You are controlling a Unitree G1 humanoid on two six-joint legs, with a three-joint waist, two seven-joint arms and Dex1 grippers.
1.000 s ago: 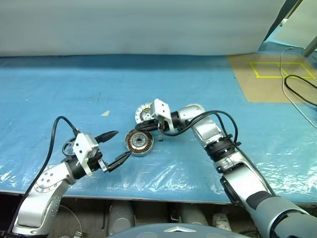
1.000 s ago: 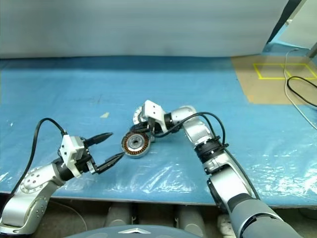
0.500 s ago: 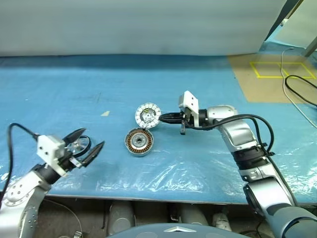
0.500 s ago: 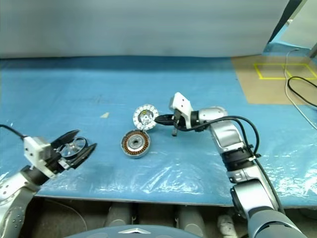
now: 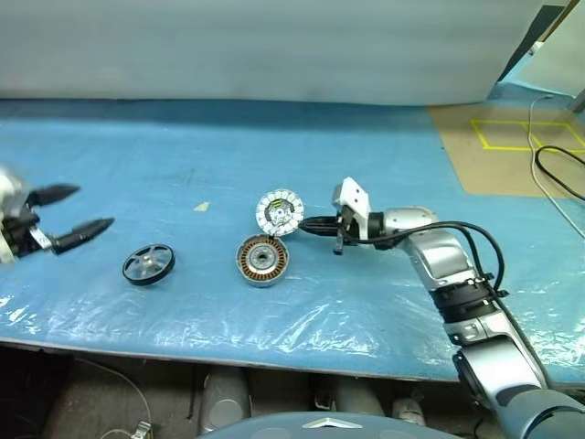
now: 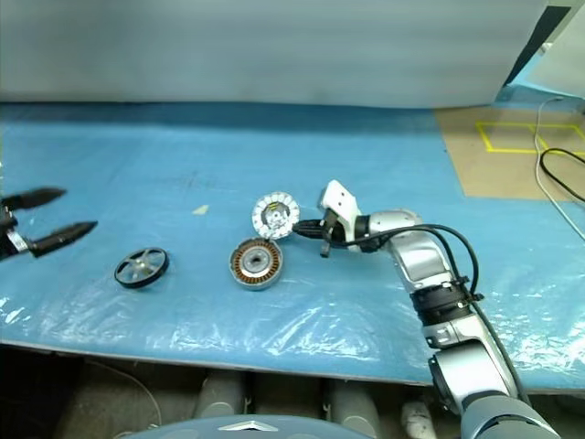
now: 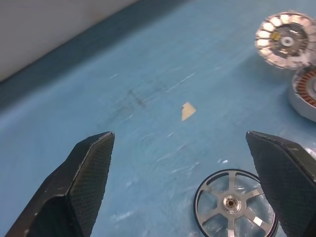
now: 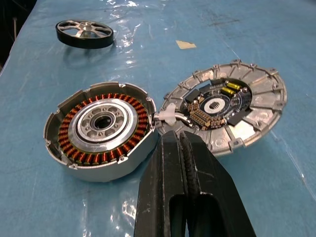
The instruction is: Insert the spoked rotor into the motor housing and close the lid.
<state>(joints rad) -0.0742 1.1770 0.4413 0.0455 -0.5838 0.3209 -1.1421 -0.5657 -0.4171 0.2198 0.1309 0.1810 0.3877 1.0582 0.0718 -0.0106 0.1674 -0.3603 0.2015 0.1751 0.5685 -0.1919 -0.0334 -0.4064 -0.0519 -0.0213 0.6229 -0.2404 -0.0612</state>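
Two grippers differ: the left gripper, jaws wide and empty, hangs far at nine o'clock of the wheel. The lid touches the housing at its one o'clock. The right gripper, jaws shut and empty, sits just at three o'clock of the housing, much nearer.

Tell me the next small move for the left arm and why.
Probably bring the left gripper back down over the spoked wheel. Its fingers are open and hold nothing, the wheel lies loose on the blue table, apart from the copper-wound disc, and the shut right gripper sits beside the white-segmented disc.
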